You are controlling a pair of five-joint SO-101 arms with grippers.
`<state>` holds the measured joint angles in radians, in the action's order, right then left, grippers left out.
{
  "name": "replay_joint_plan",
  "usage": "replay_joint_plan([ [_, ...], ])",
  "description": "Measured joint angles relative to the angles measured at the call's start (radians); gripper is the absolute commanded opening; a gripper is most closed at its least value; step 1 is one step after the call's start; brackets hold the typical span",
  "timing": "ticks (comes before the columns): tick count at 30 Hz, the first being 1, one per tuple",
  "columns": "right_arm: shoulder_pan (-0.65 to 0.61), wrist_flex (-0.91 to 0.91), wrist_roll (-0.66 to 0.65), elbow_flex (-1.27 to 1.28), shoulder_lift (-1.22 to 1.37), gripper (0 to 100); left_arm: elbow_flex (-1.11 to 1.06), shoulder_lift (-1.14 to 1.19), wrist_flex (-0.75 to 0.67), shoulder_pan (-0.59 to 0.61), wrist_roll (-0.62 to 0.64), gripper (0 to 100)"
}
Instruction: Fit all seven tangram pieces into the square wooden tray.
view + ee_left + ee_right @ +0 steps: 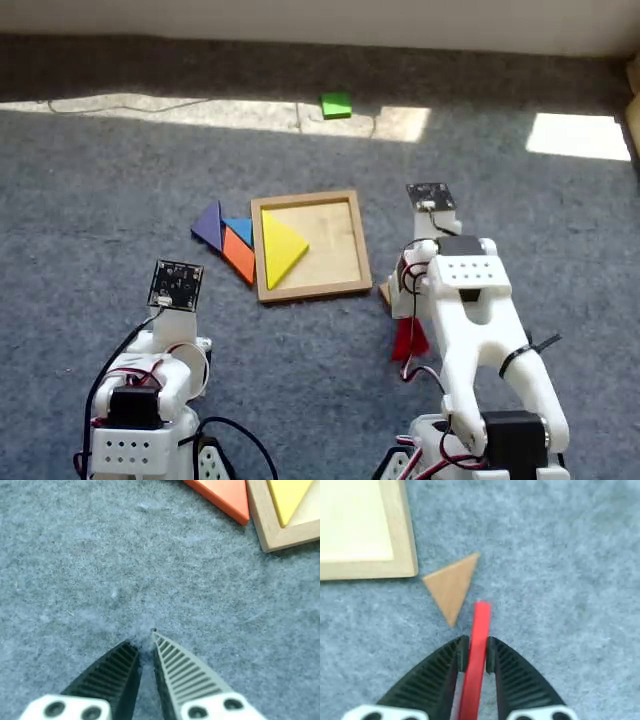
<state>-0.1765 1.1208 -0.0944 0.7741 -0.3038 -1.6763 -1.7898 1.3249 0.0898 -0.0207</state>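
We see the right gripper (476, 647) pinching the red piece (481, 616) on edge, just right of the tray (310, 292). Its open floor lies left and slightly far of that gripper. The left gripper (146, 647) is pressed together, empty.

Grey-blue carpet (90, 200) covers the floor. Bright sunlight patches (572, 136) lie along its far side, where a thin cable (110, 104) trails. Beyond runs a pale strip (300, 18), perhaps a wall's base.

Yellow tri (279, 247), orange pc (238, 255), purple tri (209, 226), red pc (478, 630), tan tri (451, 583), grey carpet (100, 200)
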Motion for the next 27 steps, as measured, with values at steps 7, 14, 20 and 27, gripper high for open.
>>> replay_joint_plan([
  [7, -0.028, 0.009, -0.002, -0.034, -0.029, 3.7, 0.0, 0.0, 0.0, 0.0, 0.0, 1],
  [14, -0.069, 0.048, -0.002, -0.046, -0.029, 3.7, 0.0, 0.0, 0.0, 0.0, 0.0, 1],
  [20, -0.071, 0.109, -0.002, -0.147, -0.035, 3.7, 0.0, 0.0, 0.0, 0.0, 0.0, 1],
  [27, -0.095, 0.224, -0.002, -0.42, -0.041, 3.7, 0.0, 0.0, 0.0, 0.0, 0.0, 1],
])
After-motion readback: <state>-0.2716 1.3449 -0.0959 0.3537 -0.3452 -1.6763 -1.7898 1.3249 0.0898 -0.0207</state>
